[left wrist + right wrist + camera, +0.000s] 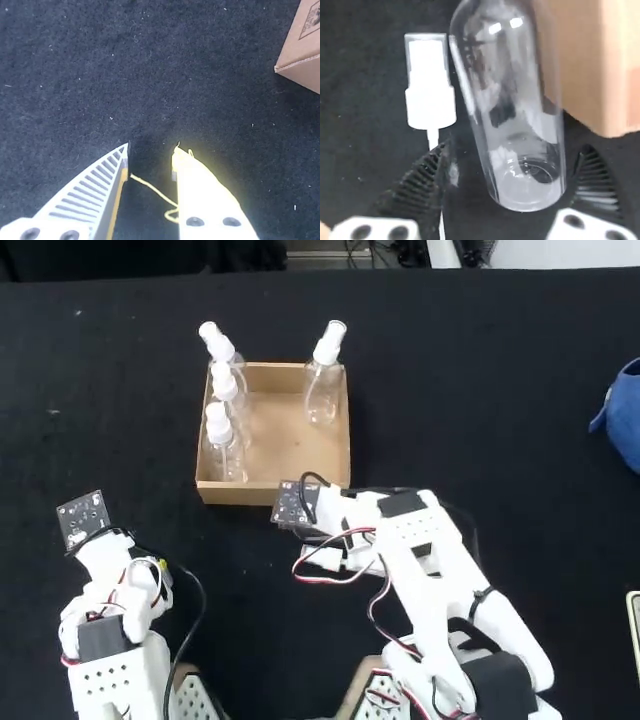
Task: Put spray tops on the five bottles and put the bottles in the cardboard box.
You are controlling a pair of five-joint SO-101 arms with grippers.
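Note:
The cardboard box point(340, 455) stands mid-table. Three clear bottles with white spray tops point(222, 430) line its left wall, and one more bottle point(325, 375) stands in its far right corner. In the right wrist view a topless clear bottle point(515, 100) lies on the black cloth next to the box wall point(615, 65). My right gripper point(515, 147) is open around the bottle's base, its fingers clear of it. A loose white spray top point(430, 95) lies beside the bottle. My left gripper point(150, 146) hangs open over bare cloth, holding nothing.
The right arm point(430, 550) stretches from the near edge up to the box's front wall. The left arm point(110, 610) sits folded at the near left. A box corner point(302, 55) shows in the left wrist view. A blue object point(625, 425) lies at the right edge.

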